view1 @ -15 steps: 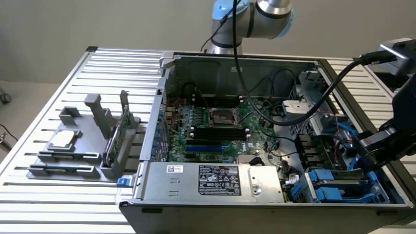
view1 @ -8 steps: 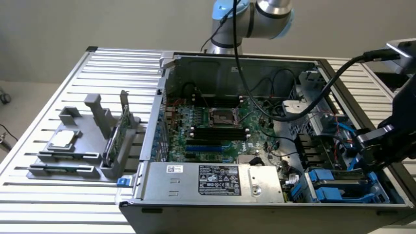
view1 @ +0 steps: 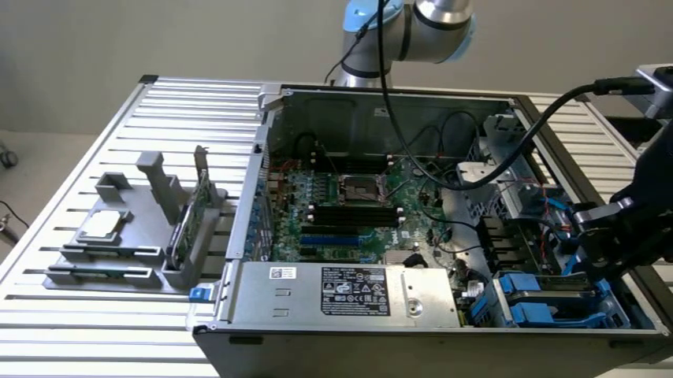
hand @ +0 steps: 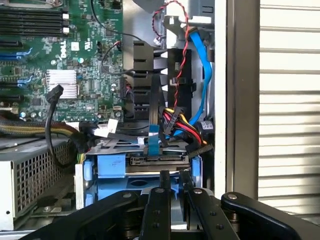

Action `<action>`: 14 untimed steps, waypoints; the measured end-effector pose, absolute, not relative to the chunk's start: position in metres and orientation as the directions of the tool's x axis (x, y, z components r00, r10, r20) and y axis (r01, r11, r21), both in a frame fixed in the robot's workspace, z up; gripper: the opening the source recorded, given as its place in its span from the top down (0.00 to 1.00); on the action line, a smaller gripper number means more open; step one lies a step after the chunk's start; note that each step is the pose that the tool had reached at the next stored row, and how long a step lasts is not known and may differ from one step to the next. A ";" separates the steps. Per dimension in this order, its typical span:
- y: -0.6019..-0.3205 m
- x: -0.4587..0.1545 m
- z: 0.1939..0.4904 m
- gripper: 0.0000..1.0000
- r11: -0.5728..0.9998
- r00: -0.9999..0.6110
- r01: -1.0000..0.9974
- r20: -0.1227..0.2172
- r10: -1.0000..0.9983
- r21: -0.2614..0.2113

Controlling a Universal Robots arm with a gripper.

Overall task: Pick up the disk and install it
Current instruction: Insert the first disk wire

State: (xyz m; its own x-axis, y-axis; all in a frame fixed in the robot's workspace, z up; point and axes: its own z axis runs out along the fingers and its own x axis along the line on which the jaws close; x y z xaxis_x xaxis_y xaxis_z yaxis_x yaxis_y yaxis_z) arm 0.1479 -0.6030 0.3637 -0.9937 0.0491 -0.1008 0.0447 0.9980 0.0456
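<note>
Arm (view1: 421, 27), upper middle of exterior frame: silver-grey tubes, light-blue joint caps, black cable (view1: 384, 87) trailing down. Gripper (hand: 172, 176): matte black jointed links, round pivot screws.

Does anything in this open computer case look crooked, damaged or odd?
Nothing stands out. The silver-grey metal disk in blue plastic rails lies level in its bay, the black pincer close to it.
</note>
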 end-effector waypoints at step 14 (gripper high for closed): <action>-0.603 0.148 0.364 0.78 0.975 -0.971 0.215 -0.098 0.220 0.061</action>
